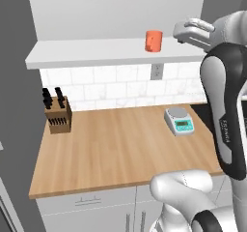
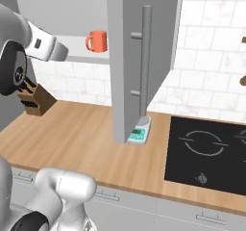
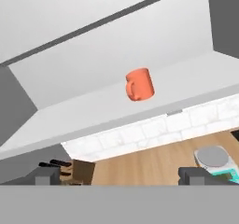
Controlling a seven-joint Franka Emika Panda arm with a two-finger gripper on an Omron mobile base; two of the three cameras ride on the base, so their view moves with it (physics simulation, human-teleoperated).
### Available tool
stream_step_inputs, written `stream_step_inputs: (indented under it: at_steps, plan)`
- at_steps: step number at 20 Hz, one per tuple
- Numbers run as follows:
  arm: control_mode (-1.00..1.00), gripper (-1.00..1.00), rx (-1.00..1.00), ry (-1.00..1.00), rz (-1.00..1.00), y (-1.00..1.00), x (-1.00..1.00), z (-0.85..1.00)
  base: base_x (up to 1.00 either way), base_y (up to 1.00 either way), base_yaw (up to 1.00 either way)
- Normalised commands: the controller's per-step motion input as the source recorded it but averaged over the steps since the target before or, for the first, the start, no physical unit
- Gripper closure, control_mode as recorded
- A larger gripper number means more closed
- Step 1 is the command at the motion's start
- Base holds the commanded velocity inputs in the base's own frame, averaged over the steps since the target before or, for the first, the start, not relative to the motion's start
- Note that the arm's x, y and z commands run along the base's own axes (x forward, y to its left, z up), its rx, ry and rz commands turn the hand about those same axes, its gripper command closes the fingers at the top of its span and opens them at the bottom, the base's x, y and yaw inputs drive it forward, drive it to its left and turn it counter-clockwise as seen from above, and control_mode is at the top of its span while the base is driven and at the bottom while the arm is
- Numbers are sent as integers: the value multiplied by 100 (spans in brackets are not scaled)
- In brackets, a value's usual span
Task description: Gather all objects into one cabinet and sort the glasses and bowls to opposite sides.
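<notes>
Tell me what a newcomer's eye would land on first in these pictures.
First, the salmon-orange cup, standing alone and upright on the white shelf of the open wall cabinet, its handle plain in the hand view. Next, the open grey cabinet door with its long bar handle, swung out over the wooden counter. The open gripper points up at the cup from a distance; a knife block and a kitchen scale sit on the counter.

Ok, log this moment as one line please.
end effector: open, empty | salmon-orange handled cup: upright on white cabinet shelf | grey cabinet door: open
</notes>
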Motion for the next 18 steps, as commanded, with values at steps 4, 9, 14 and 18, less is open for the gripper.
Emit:
stream_step_inputs:
  at_steps: [4,9,14,18]
  plan:
    - [-100,-100,-8,1,-30,-3,93,-16,0,0,0]
    - [-100,-100,-2,2,-4,0,30,-4,0,0,0]
    - [-100,-100,-5,0,0,-4,79,-5,0,0,0]
    - [-100,-100,-13,3,0,10,81,-3,0,0,0]
